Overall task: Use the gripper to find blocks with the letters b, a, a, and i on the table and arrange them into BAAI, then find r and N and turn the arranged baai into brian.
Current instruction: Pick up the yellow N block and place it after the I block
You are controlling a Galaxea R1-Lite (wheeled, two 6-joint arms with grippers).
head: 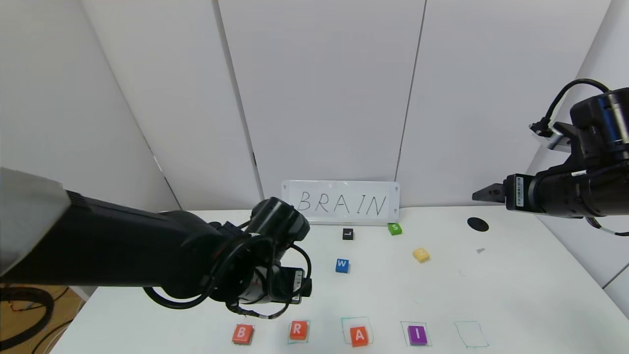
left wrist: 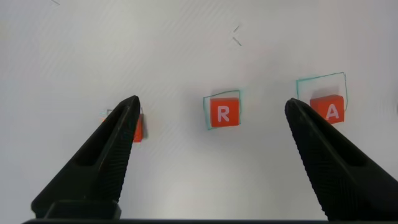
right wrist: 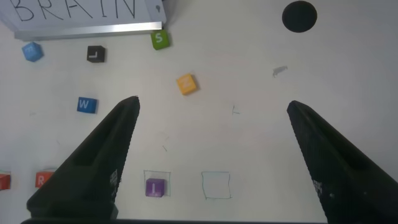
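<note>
Along the table's (head: 516, 295) front edge lie an orange-red B block (head: 242, 334), the r block (head: 298, 330), an orange-red A block (head: 359, 336) and a purple I block (head: 417, 335), the last three each in a green drawn square. My left gripper (left wrist: 211, 102) hovers open above the r (left wrist: 223, 113), holding nothing. One finger partly hides the B (left wrist: 138, 127), and the A (left wrist: 331, 111) lies beside the other. The yellow N (head: 421, 254) lies farther back. My right gripper (head: 484, 193) hangs open, high at the right.
An empty green square (head: 471, 334) is drawn right of the I. A blue W block (head: 342, 265), a black L block (head: 348, 234) and a green S block (head: 394, 228) lie before the BRAIN sign (head: 341, 202). A light blue block (right wrist: 32, 51) lies near the sign. A black hole (head: 477, 224) sits back right.
</note>
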